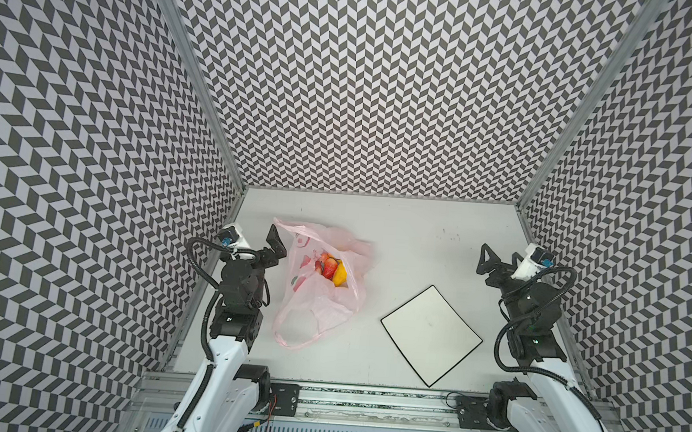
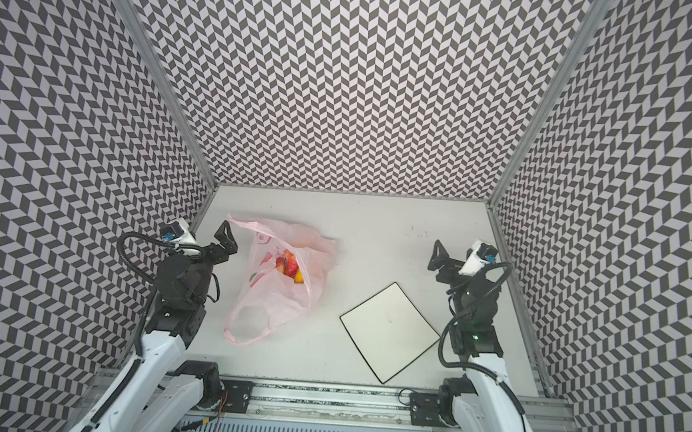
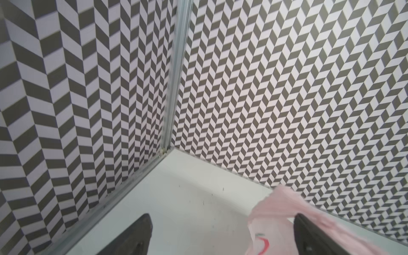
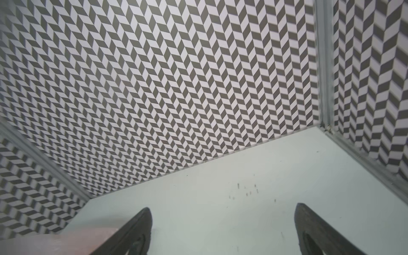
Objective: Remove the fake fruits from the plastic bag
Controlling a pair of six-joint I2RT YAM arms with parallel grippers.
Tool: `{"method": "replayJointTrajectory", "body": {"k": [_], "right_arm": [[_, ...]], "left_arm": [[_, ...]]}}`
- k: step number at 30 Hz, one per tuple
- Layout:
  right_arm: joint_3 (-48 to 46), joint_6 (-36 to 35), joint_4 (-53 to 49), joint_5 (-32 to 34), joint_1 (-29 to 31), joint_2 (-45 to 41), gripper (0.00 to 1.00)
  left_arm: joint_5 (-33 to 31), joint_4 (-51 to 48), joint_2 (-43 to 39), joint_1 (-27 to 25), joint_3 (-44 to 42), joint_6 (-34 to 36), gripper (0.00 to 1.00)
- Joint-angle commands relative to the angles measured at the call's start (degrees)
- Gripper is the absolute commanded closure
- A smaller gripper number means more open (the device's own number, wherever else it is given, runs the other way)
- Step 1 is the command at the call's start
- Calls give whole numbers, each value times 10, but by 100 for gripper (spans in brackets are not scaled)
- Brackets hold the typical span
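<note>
— White table (image 1: 410, 230), patterned walls. Where's the bag (image 1: 317, 302)?
— Left of centre, fruits (image 1: 331, 268) inside, just beside the left gripper (image 1: 276, 241).
— Jaws?
— Both spread wide, gripping nothing; right gripper (image 1: 486, 258) far right.

White board (image 1: 431, 335), black edging, lies flat, turned cornerwise, near the worktop's (image 1: 400, 246) front edge, right of middle. Chevron walls (image 1: 387, 82) around.

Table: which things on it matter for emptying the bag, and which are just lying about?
For the job:
bag, on the table's left side
fruits, inside it: red strawberries and a yellow one show
left claw and right claw, both open and empty

Lying about:
board, white with a black edge, right of the bag
</note>
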Motion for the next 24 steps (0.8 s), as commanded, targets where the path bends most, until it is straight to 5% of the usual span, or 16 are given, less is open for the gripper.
{"method": "replayJointTrajectory", "body": {"k": [1,5,12,19,24], "right_arm": [[26,58,-66,-122,3,-3,5],[77,42,-95,-179,19,17,5],[190,-70,-142,-183,179,76,5],[268,-217,-162,-116,369,163,2],[344,-316,-143,-41,444,290,2]], "left_arm": [[49,-264,-9,3,76,-133,0],[92,-412,-20,3,151,-182,3],[95,-574,-37,3,239,-200,0],[105,-659,-41,3,278,-236,0],[130,-694,-56,3,285,-272,0]]}}
